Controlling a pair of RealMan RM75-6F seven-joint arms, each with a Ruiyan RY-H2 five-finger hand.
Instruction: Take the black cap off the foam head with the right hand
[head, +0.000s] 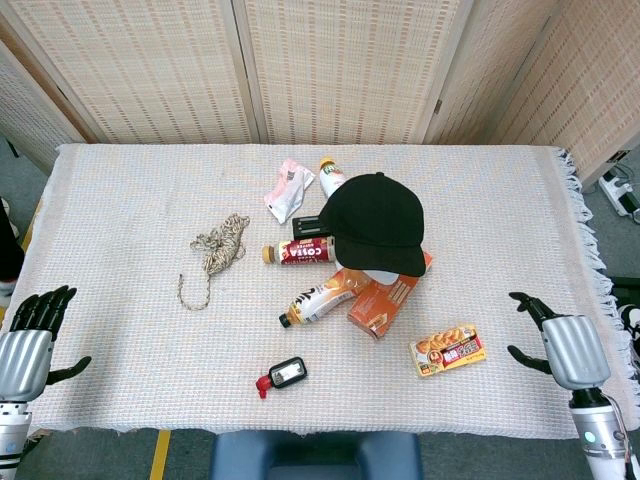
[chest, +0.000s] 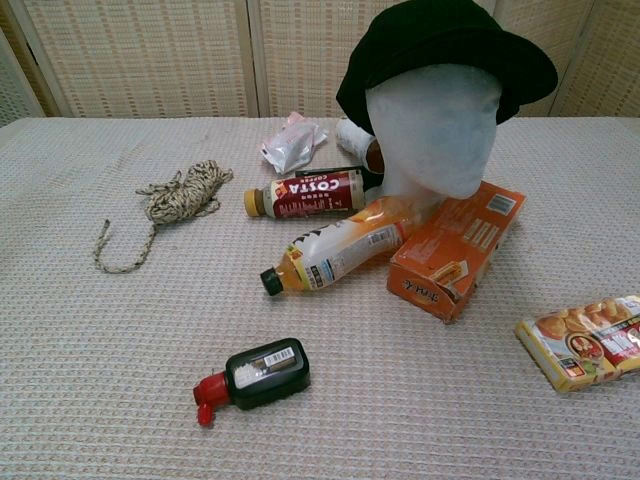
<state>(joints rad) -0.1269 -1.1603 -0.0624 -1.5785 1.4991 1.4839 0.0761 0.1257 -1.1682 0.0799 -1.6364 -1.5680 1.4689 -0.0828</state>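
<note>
The black cap (head: 376, 222) (chest: 445, 45) sits on the white foam head (chest: 432, 125) at the middle of the table; from above the cap hides nearly all of the head (head: 380, 275). My right hand (head: 562, 343) hovers at the table's front right edge, fingers spread and empty, well to the right of the cap. At the front left corner my left hand (head: 27, 339) is also spread with nothing in it. Neither hand appears in the chest view.
Around the head lie an orange box (head: 384, 297), an orange juice bottle (head: 320, 300), a Costa bottle (head: 297, 251), a white bottle (head: 330, 176) and a pink packet (head: 287, 188). A rope coil (head: 218, 248), a small black bottle with red cap (head: 282, 375) and a snack pack (head: 448, 349) lie on the woven cloth (head: 120, 200).
</note>
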